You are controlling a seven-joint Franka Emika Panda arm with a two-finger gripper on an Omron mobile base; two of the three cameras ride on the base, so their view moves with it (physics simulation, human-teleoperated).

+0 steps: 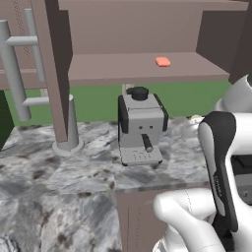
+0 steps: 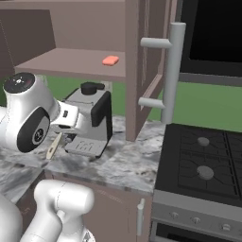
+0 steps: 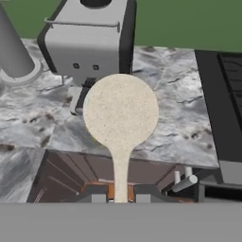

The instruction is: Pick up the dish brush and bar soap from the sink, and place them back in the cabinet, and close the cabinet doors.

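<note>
Left base view gives you the clearest read on progress: the bar soap (image 1: 163, 61) already lies flat on the shelf inside the cabinet (image 1: 147, 74), toward the right half of that shelf, with bare shelf all around it. You can confirm it from the right base view too, where the same orange-pink block sits near the shelf's front edge. So judge the soap half of the job as done.

The dish brush (image 3: 121, 113) is the piece you are carrying now. In the hand view its rounded cream head stands up in front of the camera, and its thin handle runs down between the two dark fingertips of the claw (image 3: 121, 198). The claw is pinched narrow on that handle, holding the brush near its lower end. In the right base view you can see the pale handle angling down below the wrist, in front of the coffee machine (image 2: 90, 120).

You are not yet at the shelf. The brush hangs above the marbled surface (image 1: 59, 182), just in front of the coffee machine and well below the shelf where the soap rests.

What is left for you, as far as these views show: lift the brush to the shelf, set it down beside the soap and let go. Then swing the doors shut; the left door (image 1: 49, 59) and the right door (image 2: 151, 61) both stand open, with their long bar handles facing out.
</note>
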